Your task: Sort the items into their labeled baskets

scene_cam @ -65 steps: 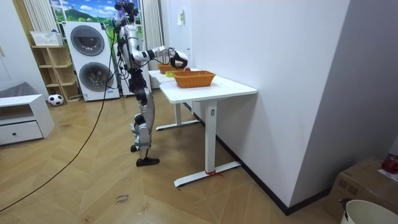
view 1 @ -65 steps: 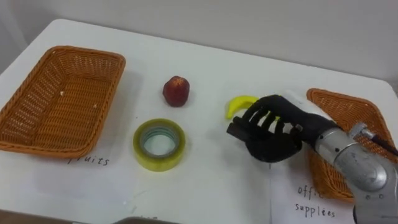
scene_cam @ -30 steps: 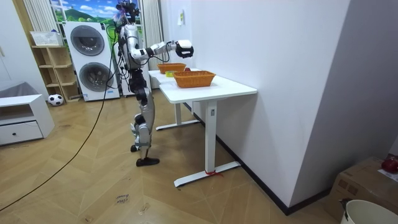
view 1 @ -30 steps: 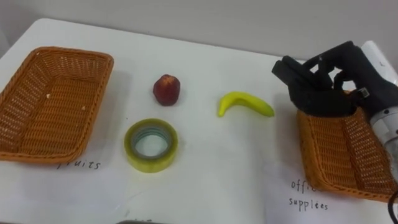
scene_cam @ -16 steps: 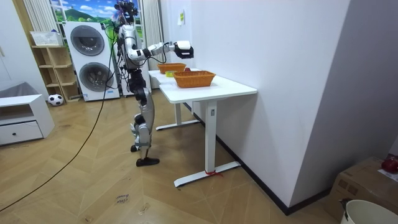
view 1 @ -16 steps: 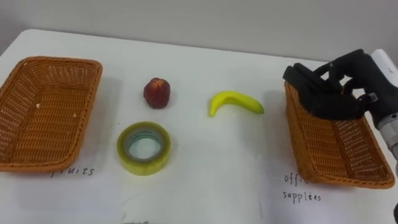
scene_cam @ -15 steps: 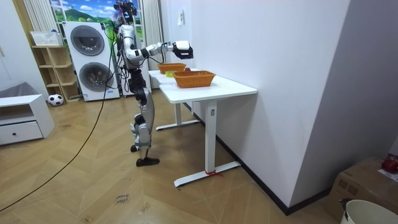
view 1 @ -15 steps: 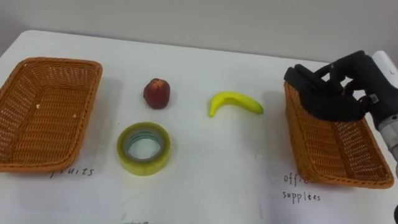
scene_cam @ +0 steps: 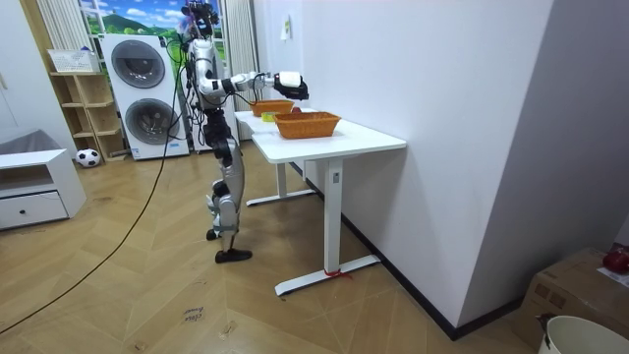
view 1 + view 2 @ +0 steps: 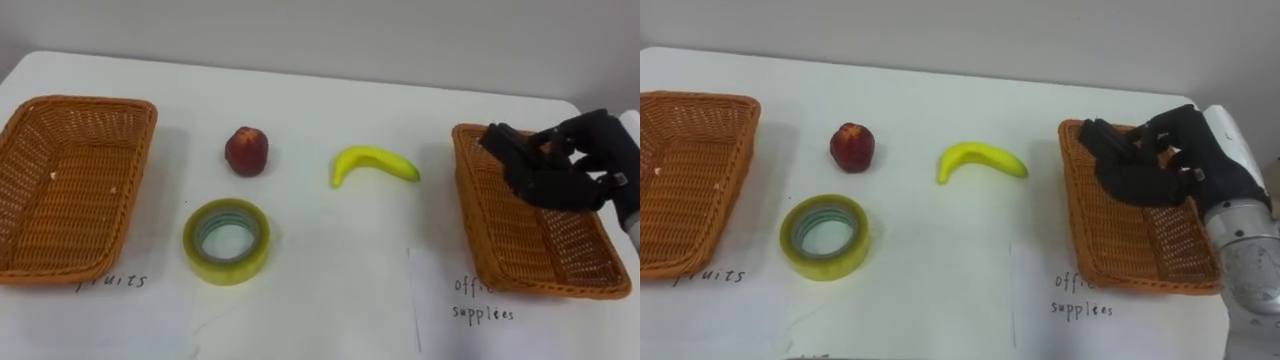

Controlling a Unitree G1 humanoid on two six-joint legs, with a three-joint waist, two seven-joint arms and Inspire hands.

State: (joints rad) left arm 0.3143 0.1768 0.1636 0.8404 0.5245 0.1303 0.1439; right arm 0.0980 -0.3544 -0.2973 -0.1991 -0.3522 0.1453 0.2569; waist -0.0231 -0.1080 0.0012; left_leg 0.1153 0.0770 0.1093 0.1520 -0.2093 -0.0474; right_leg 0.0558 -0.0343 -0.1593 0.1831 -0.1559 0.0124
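Nearest the robot, two handwritten labels lie at the front edge of the white counter (image 10: 330, 100): one (image 10: 112, 281) just below the left basket (image 10: 60, 190), the other (image 10: 483, 300) on a sheet of paper just below the right basket (image 10: 520, 240). Next in depth, a yellow-green tape roll (image 10: 226, 272) lies flat on the counter, between the baskets and closer to the left one, touching neither.

Both wicker baskets sit at mid-depth at opposite ends of the counter, well apart. The right hand (image 10: 560, 175) hovers over the far part of the right basket, dark palm side turned toward the counter's middle. Whether its fingers are closed on anything cannot be told, since the hand and whatever may lie within it are equally dark.

Farther back, a banana (image 10: 375, 162) lies on the counter, near the right basket's left rim but apart from it. A red fruit (image 10: 246, 150) rests left of the banana, beyond the tape roll.

Seen from the room, the robot stands upright at the counter's long side on the room view's left, its right arm stretched over the baskets. Stacked washing machines (image 9: 138, 69) stand behind it.
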